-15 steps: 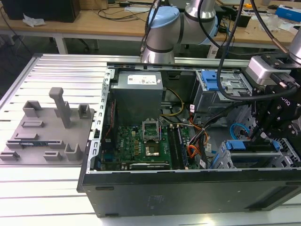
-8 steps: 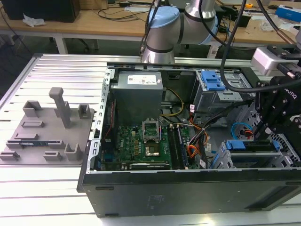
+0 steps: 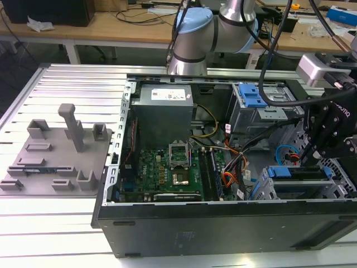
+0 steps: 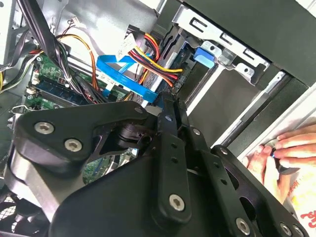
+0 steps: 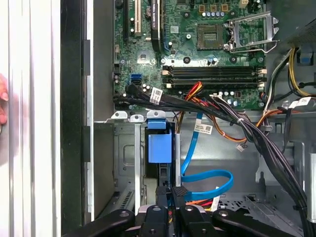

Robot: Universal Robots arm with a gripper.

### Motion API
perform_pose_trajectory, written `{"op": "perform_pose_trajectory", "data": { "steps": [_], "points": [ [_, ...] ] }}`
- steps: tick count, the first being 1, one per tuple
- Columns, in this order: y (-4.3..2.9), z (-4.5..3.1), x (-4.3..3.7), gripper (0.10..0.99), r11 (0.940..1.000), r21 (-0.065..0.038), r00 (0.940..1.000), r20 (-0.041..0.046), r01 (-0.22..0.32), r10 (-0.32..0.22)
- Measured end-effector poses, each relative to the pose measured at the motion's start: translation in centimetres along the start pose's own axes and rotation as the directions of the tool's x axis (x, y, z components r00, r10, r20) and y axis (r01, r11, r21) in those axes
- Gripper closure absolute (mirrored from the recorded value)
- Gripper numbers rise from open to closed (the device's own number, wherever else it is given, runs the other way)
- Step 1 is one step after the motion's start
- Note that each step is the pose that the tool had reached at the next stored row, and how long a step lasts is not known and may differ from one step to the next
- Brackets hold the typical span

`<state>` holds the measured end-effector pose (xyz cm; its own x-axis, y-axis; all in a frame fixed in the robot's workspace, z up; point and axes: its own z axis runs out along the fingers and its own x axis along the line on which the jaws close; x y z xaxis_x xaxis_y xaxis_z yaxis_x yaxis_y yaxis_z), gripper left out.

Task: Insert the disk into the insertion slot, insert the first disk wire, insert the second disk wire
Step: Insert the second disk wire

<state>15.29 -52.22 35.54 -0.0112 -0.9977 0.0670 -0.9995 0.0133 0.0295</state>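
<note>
The big black computer case point(image 3: 223, 226) lies open on the ribbed metal table point(image 3: 61, 78). Near the exterior view's right edge, the blue-framed silver disk point(image 3: 295, 173) sits inside the grey metal slot point(image 3: 262, 187). The black claw point(image 5: 170, 210) is squeezed narrow on a black plug beside the blue flat wire point(image 5: 207, 185), with bundled cables crowding close.

- A ribbed silver metal table point(image 3: 67, 84) is seen in the exterior view.
- Wooden workbenches point(image 3: 111, 25) are set behind it, strewn with cables.
- A grey fixture plate point(image 3: 53, 159) is laid toward the exterior view's left.
</note>
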Motion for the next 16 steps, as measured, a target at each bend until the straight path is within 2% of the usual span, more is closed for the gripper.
{"op": "perform_pose_trajectory", "data": {
  "steps": [3,6,8,9,10,16],
  "points": [
    [0.00,0.00,-0.05,0.925,1.0000,0.000,1.0000,-0.0001,0.000,0.000],
    [0.11,0.04,-0.66,0.925,1.0000,0.001,1.0000,0.0000,0.000,0.000],
    [0.18,0.12,-0.55,0.925,1.0000,0.003,1.0000,0.0019,0.000,0.000],
    [0.18,0.17,-0.37,0.925,1.0000,0.003,0.9999,0.0139,0.000,0.000],
    [0.19,0.22,-0.26,0.925,1.0000,0.004,0.9995,0.0313,0.001,-0.001],
    [0.19,0.27,-0.12,0.925,1.0000,0.004,0.9995,0.0320,0.001,-0.001]
  ]
}}
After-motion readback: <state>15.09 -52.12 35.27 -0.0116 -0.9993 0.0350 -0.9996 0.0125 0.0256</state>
